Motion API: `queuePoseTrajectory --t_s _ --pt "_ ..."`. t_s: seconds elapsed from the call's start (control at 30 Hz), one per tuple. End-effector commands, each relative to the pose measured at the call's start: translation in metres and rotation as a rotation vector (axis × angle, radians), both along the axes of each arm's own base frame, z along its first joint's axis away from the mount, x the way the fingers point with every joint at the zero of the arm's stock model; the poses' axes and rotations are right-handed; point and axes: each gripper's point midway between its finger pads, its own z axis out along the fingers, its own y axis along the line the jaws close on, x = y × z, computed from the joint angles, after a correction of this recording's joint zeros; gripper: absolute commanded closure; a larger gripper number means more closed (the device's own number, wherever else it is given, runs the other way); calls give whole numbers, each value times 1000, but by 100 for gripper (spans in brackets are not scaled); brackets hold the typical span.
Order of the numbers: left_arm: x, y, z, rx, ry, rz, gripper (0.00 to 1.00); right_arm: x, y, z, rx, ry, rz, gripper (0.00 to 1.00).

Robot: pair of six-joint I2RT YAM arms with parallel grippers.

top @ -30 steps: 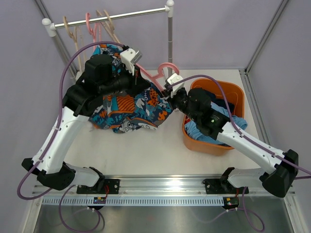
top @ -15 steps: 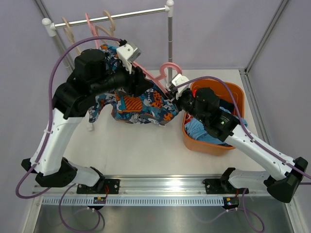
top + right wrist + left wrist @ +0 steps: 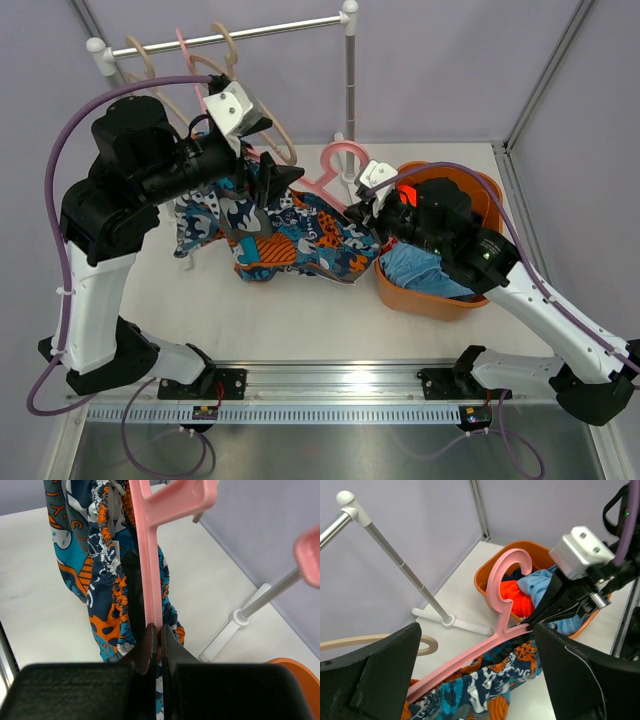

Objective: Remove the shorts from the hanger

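The multicolour print shorts (image 3: 290,235) hang from the arm of a pink hanger (image 3: 330,170) and sag above the table. My right gripper (image 3: 362,212) is shut on that hanger's right arm. In the right wrist view the fingers (image 3: 159,630) pinch the pink bar (image 3: 150,555), with the shorts' gathered waistband (image 3: 107,580) alongside it. My left gripper (image 3: 265,180) hovers open above the shorts. In its own view the gripper (image 3: 475,680) has wide jaws that straddle the hanger (image 3: 470,655) and the shorts (image 3: 490,690) without touching them.
An orange basket (image 3: 440,302) at the right holds light blue shorts (image 3: 410,265) and orange-red shorts (image 3: 512,592). A clothes rack (image 3: 348,80) stands at the back, with wooden hangers (image 3: 270,130) and a pink one on its bar. Its base (image 3: 250,611) lies near the hanger.
My left gripper has opened, let go and lifted up and to the left. The shorts now hang lower from the hanger. My right gripper, with the hanger, shifted slightly right.
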Motion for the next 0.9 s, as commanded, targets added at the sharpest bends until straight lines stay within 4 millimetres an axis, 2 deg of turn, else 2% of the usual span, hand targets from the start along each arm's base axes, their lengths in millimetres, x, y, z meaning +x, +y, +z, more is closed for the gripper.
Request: queuePoseTrajectory --t_s 0.0,0.3,0.57,0.73,0.87 --pt "10 -5 -4 94 -82 -30 1 -21 2 43 71 -70 77 100" --pt "32 -25 -48 263 -69 -108 1 -32 5 41 55 -57 130 100" --pt "24 -38 -95 372 28 -250 2 -26 2 40 35 -69 100 100" --pt "12 -33 -94 375 20 -282 4 -21 0 42 26 -84 79 100" --pt "7 -31 -105 393 41 -295 8 -19 -1 43 23 -94 67 100"
